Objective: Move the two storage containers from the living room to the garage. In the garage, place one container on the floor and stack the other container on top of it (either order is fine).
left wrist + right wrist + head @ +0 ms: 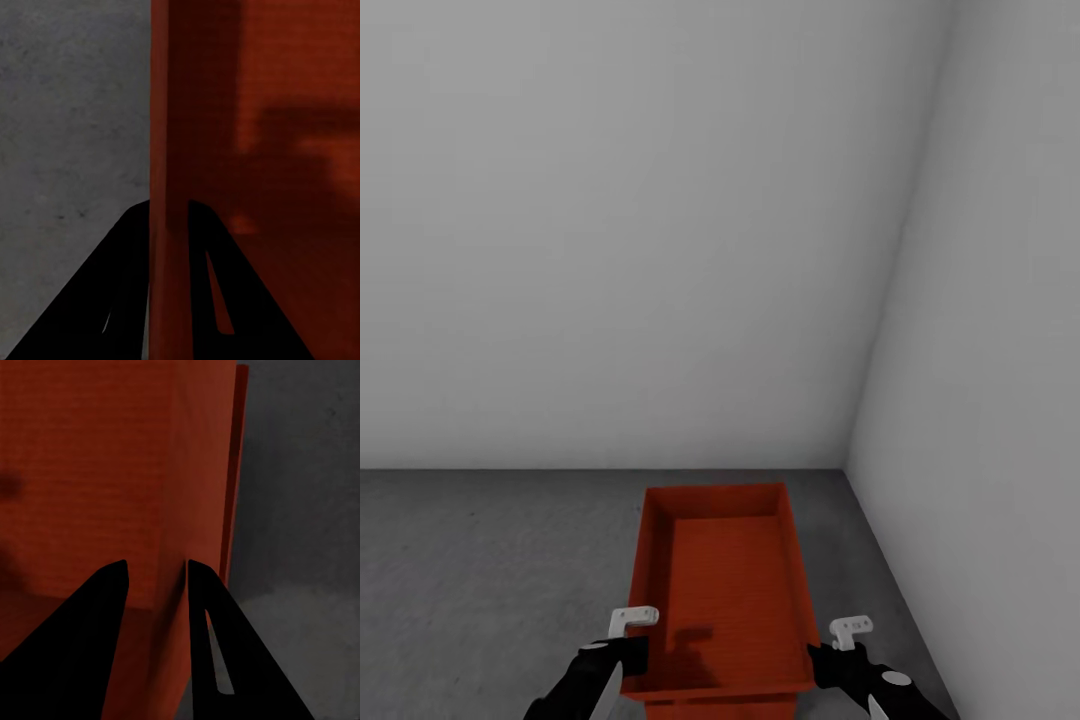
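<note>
Head view: orange box (722, 590) on grey floor (480, 560) near corner, left gripper (622, 655) and right gripper (822, 660) each pinching a side wall.

The room is a bare corner formed by two plain pale grey walls: a wide back wall (620, 230) and a side wall (1000, 330) on the right, meeting in a vertical seam. The floor (480, 560) is dark grey, rough, speckled concrete. Lighting is soft and even, with the side wall slightly paler.
</note>
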Robot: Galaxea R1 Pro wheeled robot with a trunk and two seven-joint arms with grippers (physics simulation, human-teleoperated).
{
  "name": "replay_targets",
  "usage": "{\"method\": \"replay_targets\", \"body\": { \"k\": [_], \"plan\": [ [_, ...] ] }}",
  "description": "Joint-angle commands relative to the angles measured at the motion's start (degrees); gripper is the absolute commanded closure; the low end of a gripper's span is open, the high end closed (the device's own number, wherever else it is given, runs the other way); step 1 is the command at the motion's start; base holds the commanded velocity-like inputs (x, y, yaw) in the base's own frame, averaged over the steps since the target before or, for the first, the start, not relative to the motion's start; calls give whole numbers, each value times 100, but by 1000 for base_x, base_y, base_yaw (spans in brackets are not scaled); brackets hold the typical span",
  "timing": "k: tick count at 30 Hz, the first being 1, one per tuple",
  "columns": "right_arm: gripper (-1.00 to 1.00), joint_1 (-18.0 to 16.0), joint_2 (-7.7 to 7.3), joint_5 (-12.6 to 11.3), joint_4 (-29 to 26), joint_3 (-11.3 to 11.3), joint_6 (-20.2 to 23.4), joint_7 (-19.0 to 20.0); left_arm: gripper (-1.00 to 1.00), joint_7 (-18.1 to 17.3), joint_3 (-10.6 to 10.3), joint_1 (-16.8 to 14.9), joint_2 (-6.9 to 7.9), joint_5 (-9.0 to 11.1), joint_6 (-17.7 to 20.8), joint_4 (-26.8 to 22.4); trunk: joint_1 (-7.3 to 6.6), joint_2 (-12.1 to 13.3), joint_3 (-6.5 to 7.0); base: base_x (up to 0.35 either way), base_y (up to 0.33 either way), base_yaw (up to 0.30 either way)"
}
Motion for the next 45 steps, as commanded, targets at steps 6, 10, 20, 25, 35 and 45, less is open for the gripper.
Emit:
{"method": "replay_targets", "body": {
  "k": [6, 10, 20, 25, 35, 45],
  "plan": [
    [100, 3, 76, -57, 12, 115, -7, 96, 100, -2, 101, -5, -5, 114, -214, -95, 0, -5, -7, 0, 0, 0],
    [100, 3, 76, -57, 12, 115, -7, 96, 100, -6, 100, -6, -6, 115, -214, -96, 0, -5, -7, 0, 0, 0],
    [100, 3, 76, -57, 12, 115, -7, 96, 100, 17, 100, -6, 26, 114, -214, -101, 0, -5, -7, 145, -57, 0],
    [100, 3, 76, -57, 12, 115, -7, 96, 100, 11, 100, -6, 24, 114, -214, -99, 0, -5, -8, 24, -10, 0],
    [100, 3, 76, -66, 12, 115, -7, 96, 100, 12, 100, -6, 6, 114, -214, -97, 0, -5, -81, 2, -1, 0],
    [100, 3, 76, -69, 12, 121, -4, 96, 100, 19, 100, -6, -5, 114, -214, -95, 0, -5, -173, 0, 0, 0]
  ]
}}
